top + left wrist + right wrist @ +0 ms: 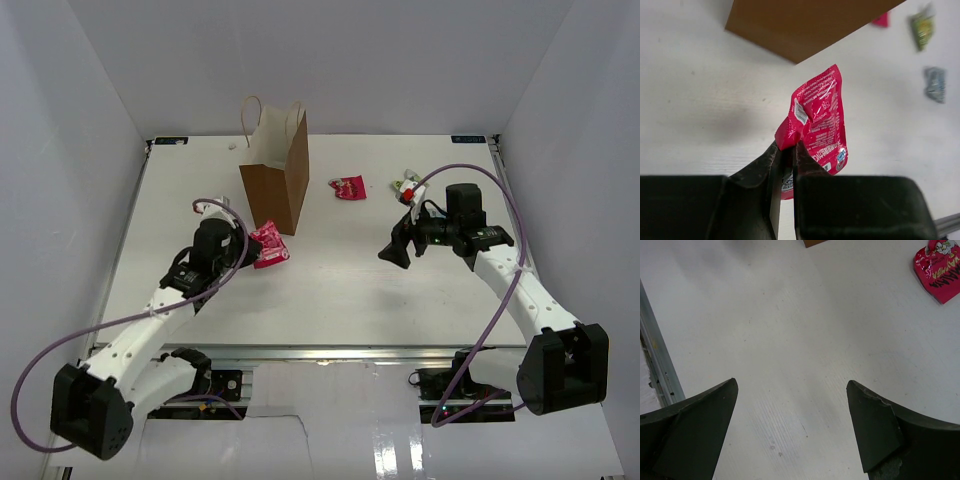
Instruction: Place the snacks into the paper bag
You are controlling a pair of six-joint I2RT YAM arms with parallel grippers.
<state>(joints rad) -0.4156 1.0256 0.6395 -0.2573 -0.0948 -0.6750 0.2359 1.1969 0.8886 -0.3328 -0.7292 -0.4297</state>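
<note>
The brown paper bag point(276, 172) stands upright at the back left, its mouth open upward; its lower corner point(805, 22) shows in the left wrist view. My left gripper point(250, 250) point(789, 150) is shut on the lower corner of a red-pink snack packet point(270, 244) point(820, 120), just in front of the bag's base. A second red-pink snack point(348, 187) point(940, 270) lies right of the bag. A yellow-green snack point(922, 27) and a silver-blue one point(936, 84) lie farther right. My right gripper point(398, 248) point(792, 390) hangs open over bare table.
The white table point(340, 290) is boxed in by pale walls on three sides. A metal rail point(657, 365) runs along its near edge. The right arm's purple cable point(500, 190) arcs above the packets at the back right.
</note>
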